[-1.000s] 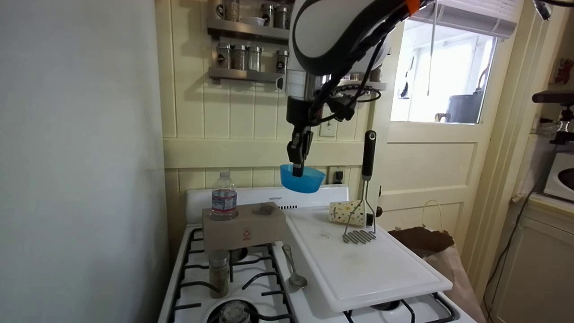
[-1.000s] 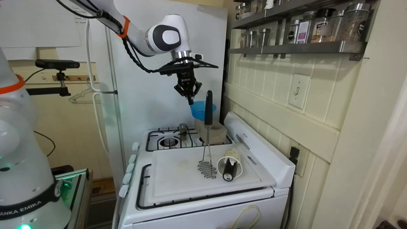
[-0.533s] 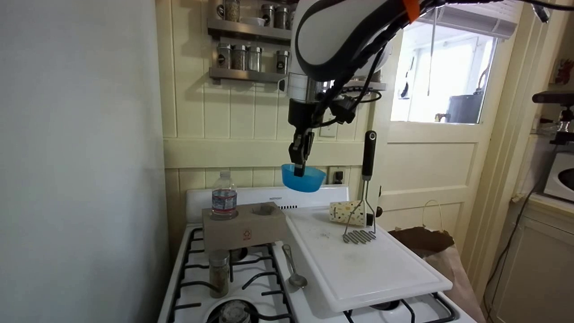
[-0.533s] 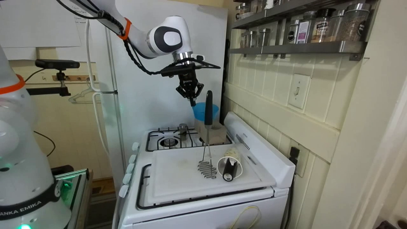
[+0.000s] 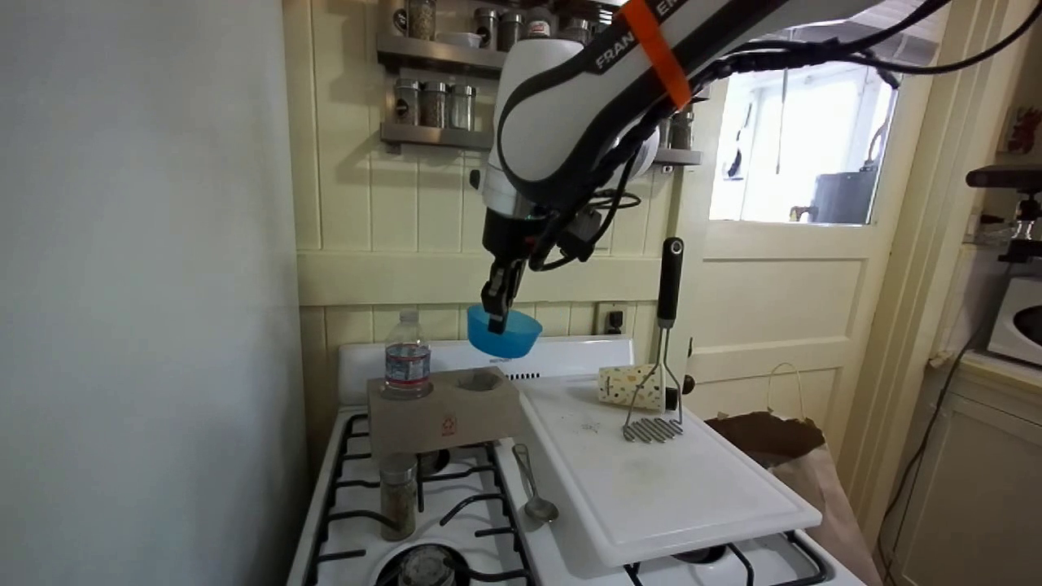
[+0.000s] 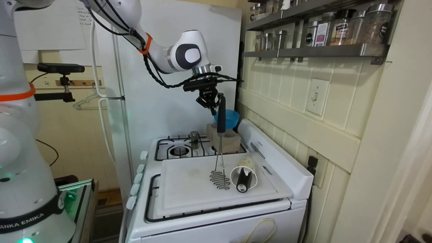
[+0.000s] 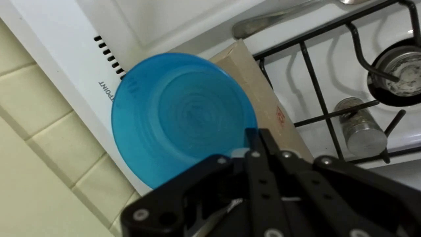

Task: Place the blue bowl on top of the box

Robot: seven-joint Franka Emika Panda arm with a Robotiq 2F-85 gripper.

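We note gripper [image 7: 258, 133], fingers [image 5: 495, 317] clamped on bowl [image 5: 516, 336] rim; bowl hangs higher than box [image 5: 444, 415]; bottle [image 5: 407, 363] stands left, atop box.

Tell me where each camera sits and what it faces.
In an exterior view: before the stove, facing the wall; arm and jaws show.
In an exterior view: beside the stove, facing the fridge; base, arm, jaws show.
Wrist view: on the arm, looking down into the bowl; jaws show.
Both exterior views share the bowl, box and masher.

The arm's base [image 6: 28, 202] bears "ANKA EMIKA", the stove [image 7: 77, 65] "POINT", the box [image 5: 444, 409] seemingly a recycling sign [image 5: 448, 426].
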